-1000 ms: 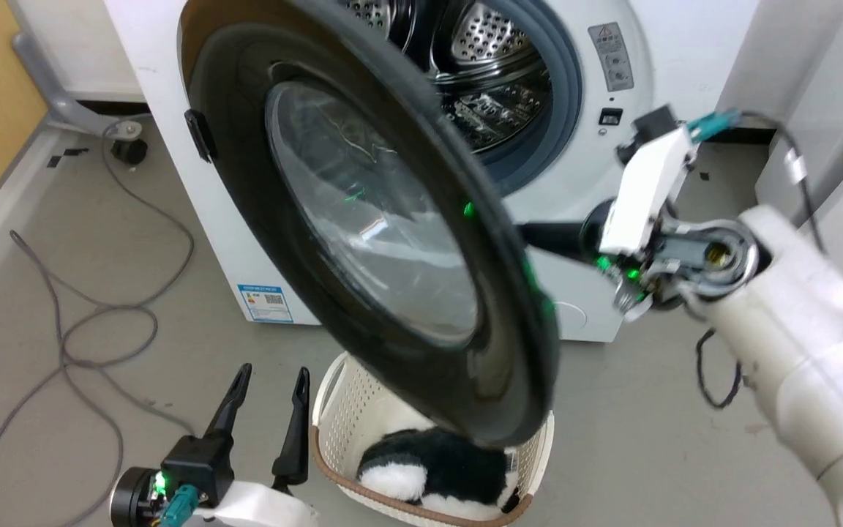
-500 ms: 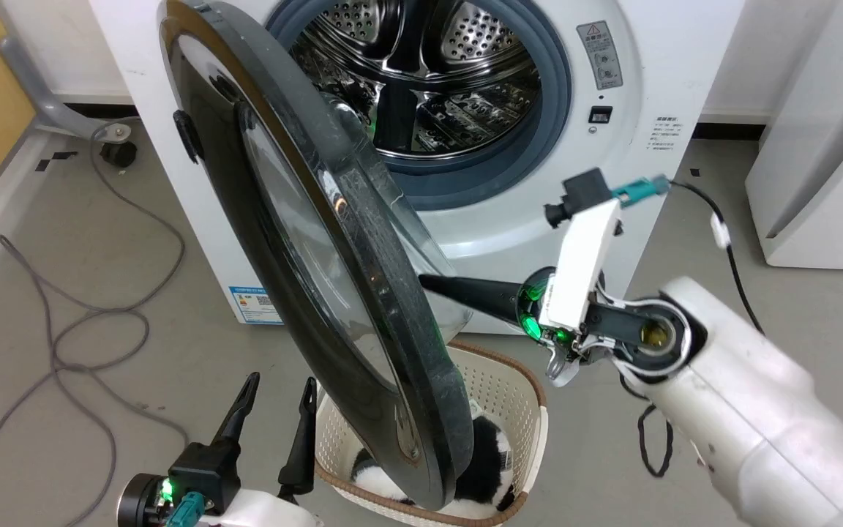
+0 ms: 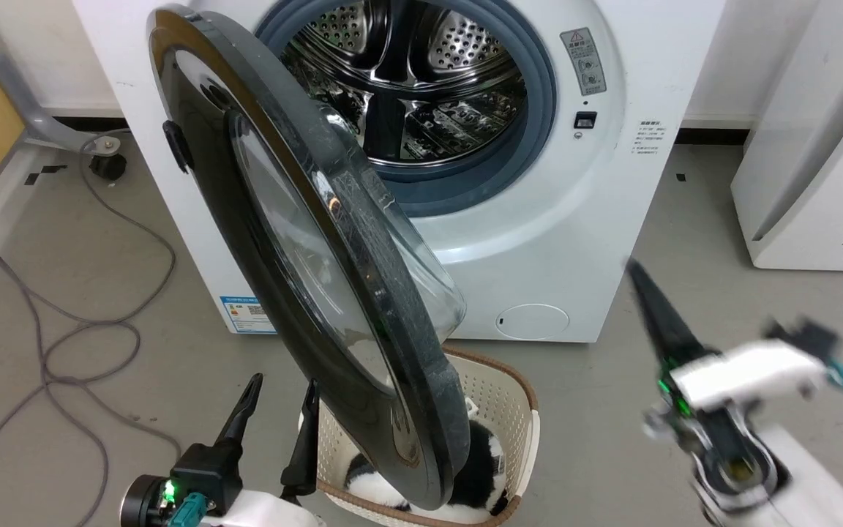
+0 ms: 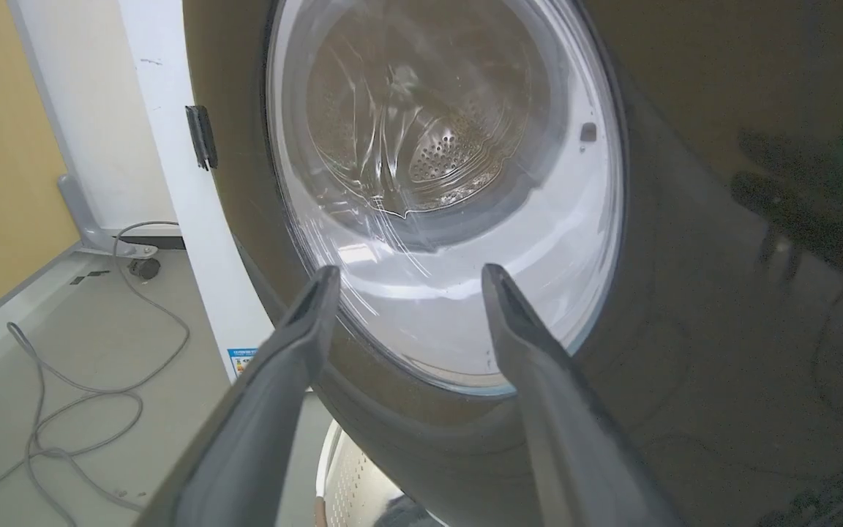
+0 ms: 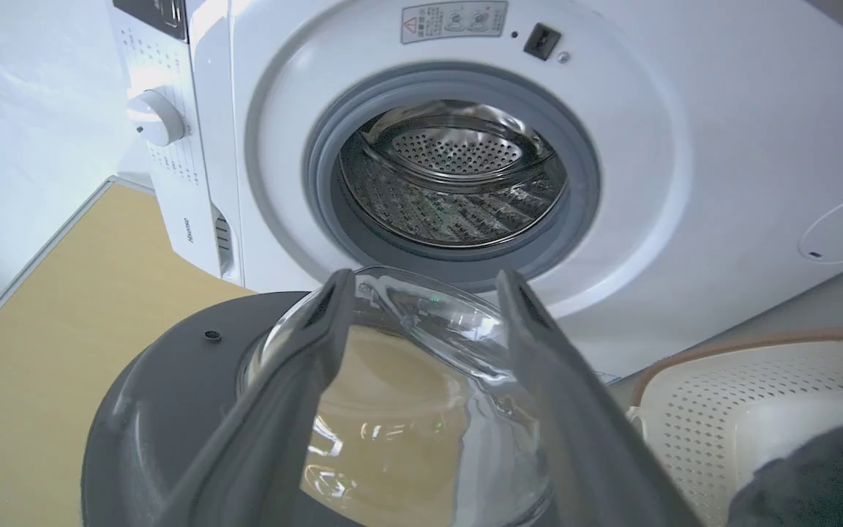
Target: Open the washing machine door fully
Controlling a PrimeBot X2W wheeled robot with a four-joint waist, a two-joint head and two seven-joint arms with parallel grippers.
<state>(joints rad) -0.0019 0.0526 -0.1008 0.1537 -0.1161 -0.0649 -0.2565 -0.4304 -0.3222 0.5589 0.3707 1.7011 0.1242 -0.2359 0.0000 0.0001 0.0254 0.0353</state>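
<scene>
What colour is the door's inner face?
The door's inner face is matte dark grey, clearest in right wrist view.

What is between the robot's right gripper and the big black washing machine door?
In the head view, bare grey floor and the rim of the white basket lie between the right gripper and the washing machine door.

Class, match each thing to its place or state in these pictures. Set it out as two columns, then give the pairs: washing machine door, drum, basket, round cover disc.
Column one
1 washing machine door
2 drum
3 basket
4 round cover disc

Column two
a on the floor in front of the machine
b low on the machine's white front
c swung out, standing open
d shining steel inside the round opening

Pairs: 1-c, 2-d, 3-a, 4-b
</scene>
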